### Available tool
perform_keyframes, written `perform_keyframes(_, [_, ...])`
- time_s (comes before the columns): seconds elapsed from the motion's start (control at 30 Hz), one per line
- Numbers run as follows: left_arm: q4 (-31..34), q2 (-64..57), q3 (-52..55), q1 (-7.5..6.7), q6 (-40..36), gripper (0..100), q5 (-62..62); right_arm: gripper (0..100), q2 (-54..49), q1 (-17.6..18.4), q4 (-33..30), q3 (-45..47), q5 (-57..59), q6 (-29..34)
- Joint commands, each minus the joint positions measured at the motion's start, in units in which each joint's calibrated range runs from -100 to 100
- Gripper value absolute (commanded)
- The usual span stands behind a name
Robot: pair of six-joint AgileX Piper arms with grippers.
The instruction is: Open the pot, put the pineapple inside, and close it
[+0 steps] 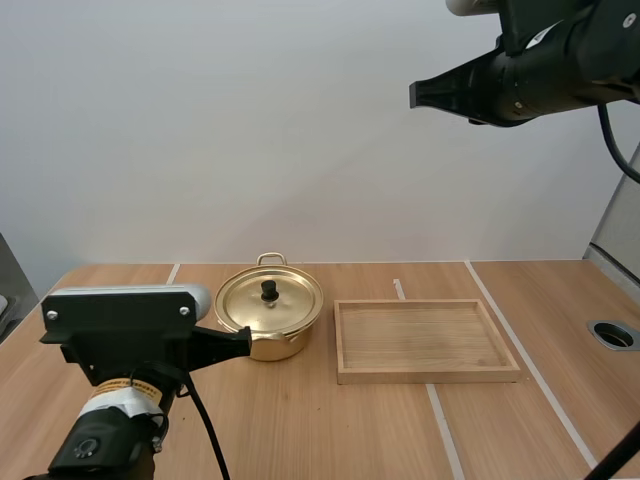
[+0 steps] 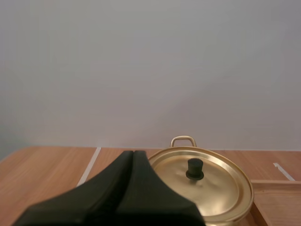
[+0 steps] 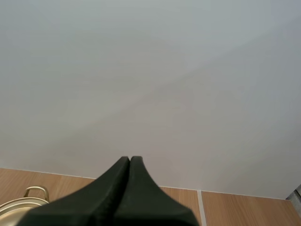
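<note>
The round golden metal pot (image 1: 268, 318) stands on the wooden worktop (image 1: 330, 430), lid (image 2: 216, 188) seated, its black knob (image 2: 195, 168) plain in the left wrist view; the high view sets a shallow rectangular wooden tray (image 1: 427, 375) just beside the pot; left gripper (image 1: 243, 340) near the pot, fingers (image 2: 117, 188) together; right gripper (image 1: 415, 95) raised high to the right of the pot, likewise closed.

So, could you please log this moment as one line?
pot lidded, beside wooden tray | left gripper shut beside pot | right gripper shut, raised high

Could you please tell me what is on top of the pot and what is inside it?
A gold lid with a black knob sits on the pot. The lid covers the inside, so its contents cannot be seen.
</note>
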Motion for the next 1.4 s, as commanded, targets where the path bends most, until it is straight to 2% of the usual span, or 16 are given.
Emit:
perform_keyframes(0.0, [1.21, -0.45, 2.05, -0.10, -1.19, 0, 5.00, 0, -0.72, -0.26, -0.07, -0.29, -0.35, 0.17])
perform_keyframes(0.07, [1.08, -0.45, 2.31, -0.10, -0.16, 0, 5.00, 0, -0.72, -0.26, -0.07, -0.29, -0.35, 0.17])
perform_keyframes(0.17, [-0.18, -0.45, 2.31, -0.10, -0.04, 0, 12.74, 0, -0.72, -0.26, -0.07, -0.29, -0.35, 0.17])
perform_keyframes(1.23, [-0.97, -0.45, 2.31, -0.10, 2.11, 0, 12.31, 0, -0.72, -0.26, -0.07, -0.29, -0.35, 0.17])
perform_keyframes(1.37, [-0.97, -0.45, 2.31, -0.10, 2.11, 0, 12.31, 0, -1.85, -0.09, -3.05, 1.43, -1.52, -0.21])
